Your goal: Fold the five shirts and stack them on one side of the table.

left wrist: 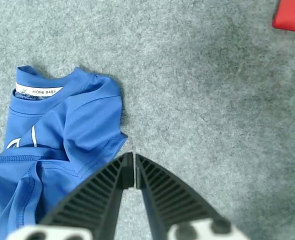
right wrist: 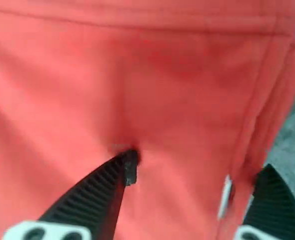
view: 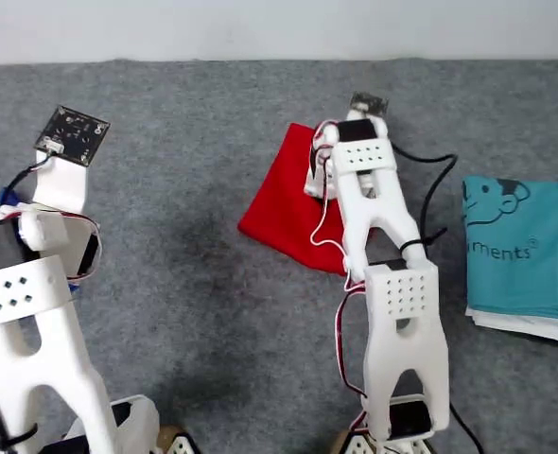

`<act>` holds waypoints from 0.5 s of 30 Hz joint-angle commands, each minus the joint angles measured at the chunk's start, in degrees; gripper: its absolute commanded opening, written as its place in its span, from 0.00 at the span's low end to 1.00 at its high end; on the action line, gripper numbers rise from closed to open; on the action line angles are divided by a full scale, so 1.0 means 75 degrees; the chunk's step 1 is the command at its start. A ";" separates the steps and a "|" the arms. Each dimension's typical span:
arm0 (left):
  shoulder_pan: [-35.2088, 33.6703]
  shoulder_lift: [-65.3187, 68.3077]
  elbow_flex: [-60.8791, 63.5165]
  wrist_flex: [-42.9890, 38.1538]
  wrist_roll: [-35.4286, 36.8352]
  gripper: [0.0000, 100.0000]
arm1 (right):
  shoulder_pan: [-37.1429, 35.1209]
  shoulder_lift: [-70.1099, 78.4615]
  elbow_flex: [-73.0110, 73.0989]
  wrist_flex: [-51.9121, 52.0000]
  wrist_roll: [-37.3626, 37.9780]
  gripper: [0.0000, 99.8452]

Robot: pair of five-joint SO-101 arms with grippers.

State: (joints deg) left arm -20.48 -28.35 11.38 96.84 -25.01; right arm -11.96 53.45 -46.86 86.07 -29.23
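A folded red shirt (view: 284,199) lies on the grey cloth-covered table (view: 194,274), just past its middle. My right gripper (right wrist: 197,175) is open and down on this red shirt (right wrist: 177,85), one fingertip (right wrist: 130,165) denting the cloth. A rumpled blue shirt (left wrist: 62,140) lies at the table's left side, collar label showing. My left gripper (left wrist: 134,167) hovers shut and holds nothing, right beside the blue shirt's sleeve edge. A folded teal shirt (view: 525,251) rests on top of a white one (view: 534,326) at the right edge.
A corner of the red shirt (left wrist: 292,15) shows far from the left gripper. Bare grey table (left wrist: 212,100) stretches between the blue and red shirts. A black cable (view: 440,189) loops off the right arm toward the teal stack.
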 commanded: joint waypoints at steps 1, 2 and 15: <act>-0.0035 -0.0258 0.0088 0.0035 -0.0012 0.02 | 0.0217 0.0252 -0.0469 -0.0111 -0.0047 0.31; -0.0035 -0.0258 0.0158 0.0035 -0.0012 0.02 | 0.0240 0.0369 -0.0469 -0.0111 -0.0047 0.29; -0.0035 -0.0258 0.0287 0.0035 -0.0012 0.02 | 0.0733 0.0006 -0.0481 0.0592 0.2415 0.01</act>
State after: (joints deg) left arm -20.48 -28.35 13.85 96.84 -25.01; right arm -8.62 56.62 -50.37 87.56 -14.73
